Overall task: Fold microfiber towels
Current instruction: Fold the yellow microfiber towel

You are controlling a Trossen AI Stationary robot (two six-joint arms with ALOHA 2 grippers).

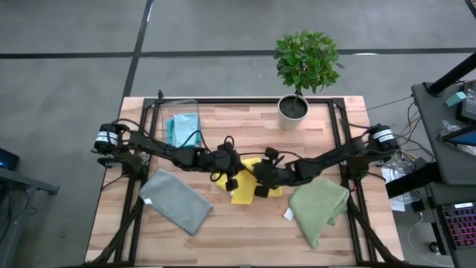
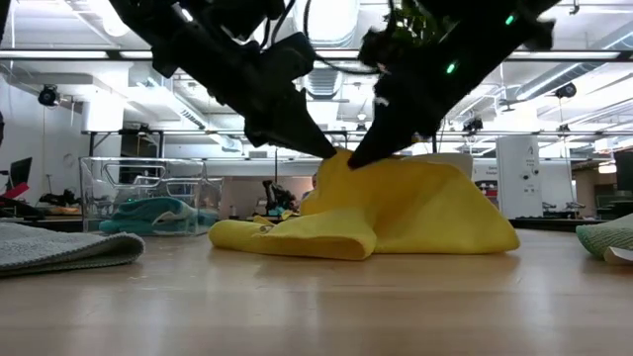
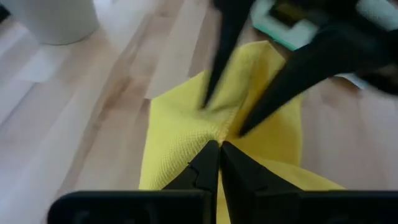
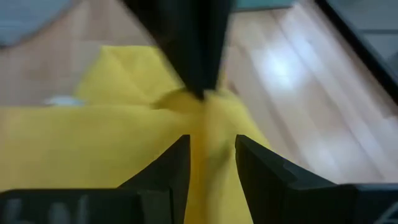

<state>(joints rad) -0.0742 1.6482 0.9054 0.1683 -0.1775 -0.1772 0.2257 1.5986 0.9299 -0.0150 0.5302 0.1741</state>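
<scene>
Two dark, nearly black jointed arms, with thin black cables looped along the links. White cylindrical caps with dark bands at each shoulder. Small green indicator lights on one wrist housing. Long, tapered, matte black fingers ending in narrow points.

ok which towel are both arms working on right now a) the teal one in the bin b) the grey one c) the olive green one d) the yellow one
d: both arms meet at mid-table over the yellow towel; in the low view it is pulled up into a peak between the left gripper and the right gripper, while the grey towel and olive green towel lie untouched to either side.
</scene>
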